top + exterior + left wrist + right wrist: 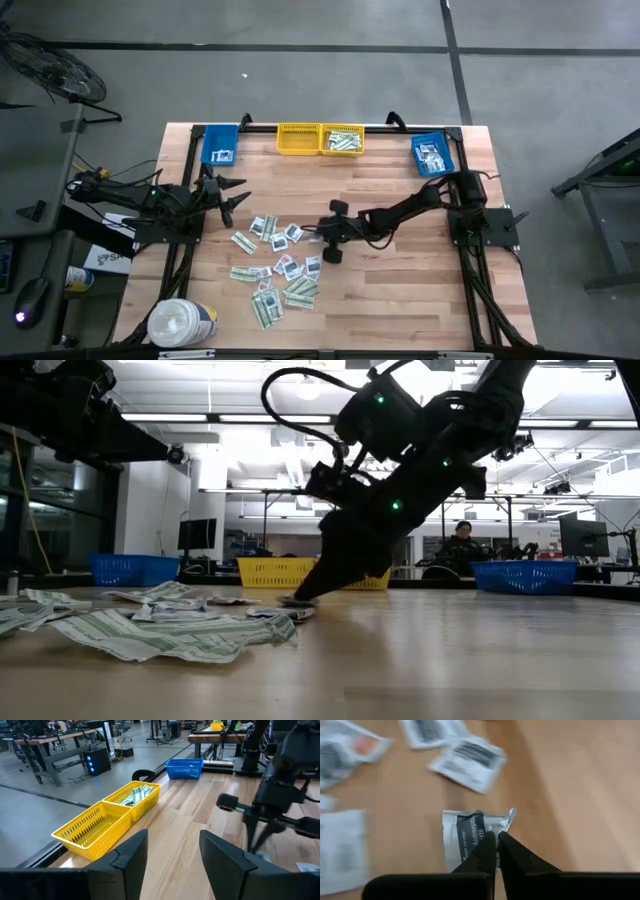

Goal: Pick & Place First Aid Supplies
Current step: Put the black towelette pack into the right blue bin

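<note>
You've got scattered flat paper packets (275, 265) at lower centre of the high view, two yellow slotted plastic bins (320, 139) top centre between two blue bins (220, 144), big white round tub (182, 323) bottom left.

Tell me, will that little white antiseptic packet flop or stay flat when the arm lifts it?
Probably it droops a little: the antiseptic packet looks thin, flat and crinkled at its edge. It seems very light. The right gripper has its jaws shut on one edge, so it may dangle or slip.
</note>
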